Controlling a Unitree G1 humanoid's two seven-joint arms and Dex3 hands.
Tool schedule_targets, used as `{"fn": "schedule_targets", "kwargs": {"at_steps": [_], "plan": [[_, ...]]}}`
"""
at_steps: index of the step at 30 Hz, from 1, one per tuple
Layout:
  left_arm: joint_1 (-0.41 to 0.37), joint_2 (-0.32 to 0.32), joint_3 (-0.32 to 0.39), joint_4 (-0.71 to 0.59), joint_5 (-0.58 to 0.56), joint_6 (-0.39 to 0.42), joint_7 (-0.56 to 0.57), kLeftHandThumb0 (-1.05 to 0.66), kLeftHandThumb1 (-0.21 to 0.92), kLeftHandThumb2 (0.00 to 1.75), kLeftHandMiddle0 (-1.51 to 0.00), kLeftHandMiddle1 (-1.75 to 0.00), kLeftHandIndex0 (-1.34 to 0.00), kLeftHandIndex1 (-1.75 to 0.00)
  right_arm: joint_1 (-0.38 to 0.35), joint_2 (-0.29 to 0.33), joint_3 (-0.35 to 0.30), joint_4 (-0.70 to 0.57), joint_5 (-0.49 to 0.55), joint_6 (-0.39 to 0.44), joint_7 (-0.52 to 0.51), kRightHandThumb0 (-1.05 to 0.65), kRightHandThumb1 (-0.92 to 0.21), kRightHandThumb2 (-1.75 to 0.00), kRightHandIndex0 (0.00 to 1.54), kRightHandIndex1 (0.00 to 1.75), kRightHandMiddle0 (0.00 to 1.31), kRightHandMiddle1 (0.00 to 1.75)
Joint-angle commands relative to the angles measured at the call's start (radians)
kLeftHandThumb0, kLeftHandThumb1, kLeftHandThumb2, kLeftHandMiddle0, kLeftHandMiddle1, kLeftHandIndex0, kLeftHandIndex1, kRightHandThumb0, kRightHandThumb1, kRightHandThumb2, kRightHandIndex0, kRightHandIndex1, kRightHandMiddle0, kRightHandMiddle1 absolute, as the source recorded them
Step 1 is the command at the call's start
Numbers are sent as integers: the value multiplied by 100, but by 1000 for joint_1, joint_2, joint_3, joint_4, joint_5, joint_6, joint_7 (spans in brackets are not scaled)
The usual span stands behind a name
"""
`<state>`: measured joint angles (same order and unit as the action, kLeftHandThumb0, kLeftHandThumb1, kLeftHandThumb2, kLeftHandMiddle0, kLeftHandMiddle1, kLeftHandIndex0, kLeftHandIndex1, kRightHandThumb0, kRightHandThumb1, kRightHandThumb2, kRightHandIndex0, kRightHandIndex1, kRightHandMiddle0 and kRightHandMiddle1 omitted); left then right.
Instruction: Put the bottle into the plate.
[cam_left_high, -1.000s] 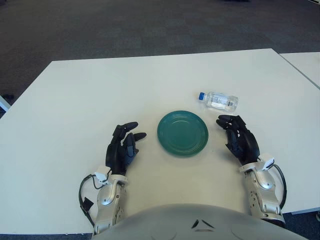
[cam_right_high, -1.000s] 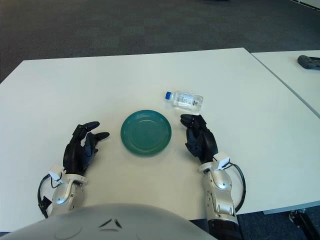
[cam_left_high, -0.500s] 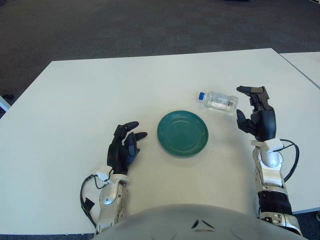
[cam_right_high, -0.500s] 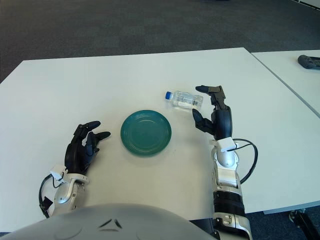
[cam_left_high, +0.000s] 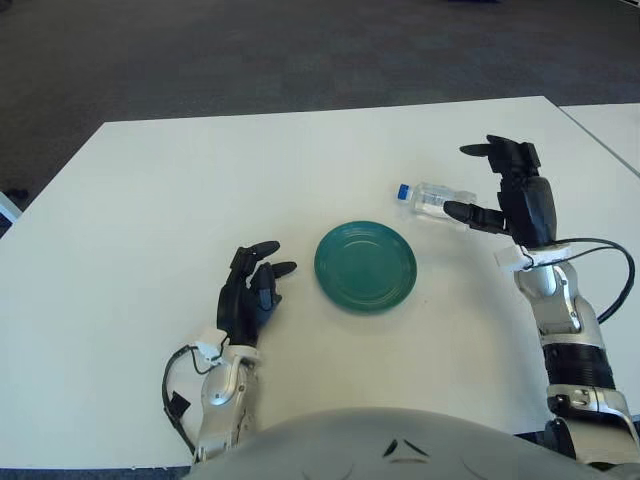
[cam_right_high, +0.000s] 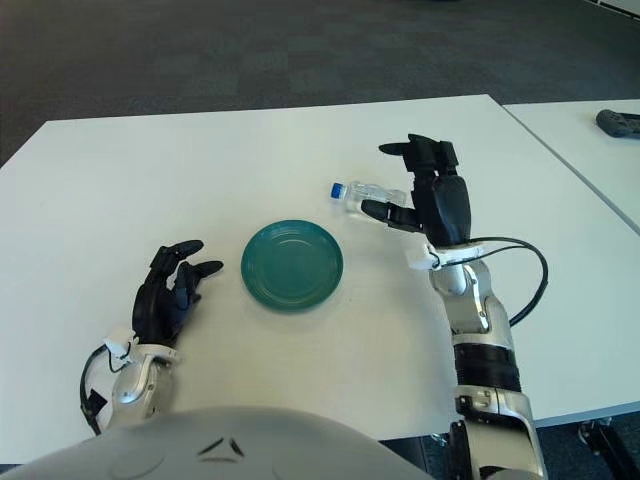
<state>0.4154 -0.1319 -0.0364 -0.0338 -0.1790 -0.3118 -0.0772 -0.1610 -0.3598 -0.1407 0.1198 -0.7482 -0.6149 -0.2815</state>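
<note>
Fingers (cam_left_high: 478, 213) of the right hand (cam_left_high: 515, 195) were spread apart, holding nothing, raised at the base end of the bottle (cam_left_high: 432, 199) — which lay on its side beyond the green plate (cam_left_high: 365, 266), cap pointing left, long axis running left-right.

From the right eye, the left hand (cam_right_high: 172, 292) showed left of the plate, fingers loosely open — well apart from the bottle, so the right looked the nearer.

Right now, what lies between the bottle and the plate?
Only bare table separates the bottle from the plate, in both views. The right hand is open at the bottle's base end.
</note>
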Motion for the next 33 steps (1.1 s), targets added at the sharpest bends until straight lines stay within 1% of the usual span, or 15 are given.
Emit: {"fn": "schedule_targets", "kwargs": {"at_steps": [1, 3, 4, 6, 8, 10, 11, 13, 14, 17, 19, 20, 24, 29, 33], "plan": [[4, 1, 3, 32, -4, 16, -5, -70, 92, 67, -58, -115, -35, -117, -81, -32, 78, 9, -94, 87, 35, -84, -92, -36, 32, 34, 0, 85], [4, -1, 1, 34, -5, 14, -5, -70, 92, 67, -58, -115, -34, -117, -139, -46, 121, 46, -126, 130, 52, -87, -92, -36, 31, 28, 0, 81], [2, -3, 0, 35, -4, 13, -5, -70, 92, 67, -58, -114, -34, -117, -190, -43, 155, 81, -154, 161, 67, -88, -92, -35, 31, 26, 0, 80], [0, -3, -2, 37, -4, 13, -5, -71, 92, 67, -58, -114, -34, -117, -242, -41, 198, 116, -179, 200, 78, -91, -92, -34, 30, 18, 0, 73], [-4, -6, -11, 39, 7, 13, 0, -72, 92, 68, -58, -114, -33, -117, -344, -34, 281, 198, -246, 249, 120, -94, -92, -35, 28, 15, 0, 70], [-7, -8, -23, 38, 20, 11, 4, -72, 92, 68, -58, -114, -32, -117, -443, -35, 368, 294, -313, 281, 169, -99, -92, -41, 24, 10, 0, 58], [-7, -9, -28, 37, 24, 10, 5, -73, 92, 69, -58, -114, -32, -117, -479, -37, 400, 335, -334, 287, 183, -101, -92, -46, 19, 7, 0, 47], [-8, -10, -32, 36, 27, 9, 5, -73, 92, 69, -58, -114, -32, -117, -514, -41, 433, 378, -344, 295, 185, -103, -92, -51, 15, 3, 0, 34], [-10, -9, -35, 36, 30, 8, 5, -73, 92, 70, -58, -114, -32, -117, -566, -38, 463, 463, -356, 289, 181, -104, -92, -52, 14, 2, 0, 32], [-11, -7, -42, 35, 36, 4, 5, -74, 92, 70, -58, -115, -32, -118, -708, -23, 546, 699, -381, 272, 177, -105, -92, -59, 4, 1, 0, 10], [-13, -5, -44, 31, 32, 7, 2, -74, 92, 70, -57, -114, -31, -118, -795, 5, 578, 848, -375, 265, 207, -105, -92, -61, 2, 0, 0, 5], [-12, -4, -46, 28, 30, 9, 0, -74, 92, 70, -57, -114, -31, -118, -826, 15, 587, 886, -366, 261, 238, -105, -92, -62, 1, 0, 0, 4], [-7, -6, -50, 21, 31, 2, 1, -76, 92, 69, -56, -113, -30, -117, -893, 25, 619, 958, -343, 246, 292, -105, -92, -65, 0, 0, 0, 1], [-1, -9, -57, 17, 39, -15, 5, -78, 92, 69, -56, -112, -31, -117, -947, 38, 662, 1033, -326, 241, 287, -105, -92, -66, 0, 0, 0, 0], [2, -10, -63, 14, 42, -22, 8, -80, 92, 69, -57, -113, -31, -118, -967, 47, 690, 1077, -302, 236, 277, -105, -92, -66, 0, 0, 0, 0]]}}
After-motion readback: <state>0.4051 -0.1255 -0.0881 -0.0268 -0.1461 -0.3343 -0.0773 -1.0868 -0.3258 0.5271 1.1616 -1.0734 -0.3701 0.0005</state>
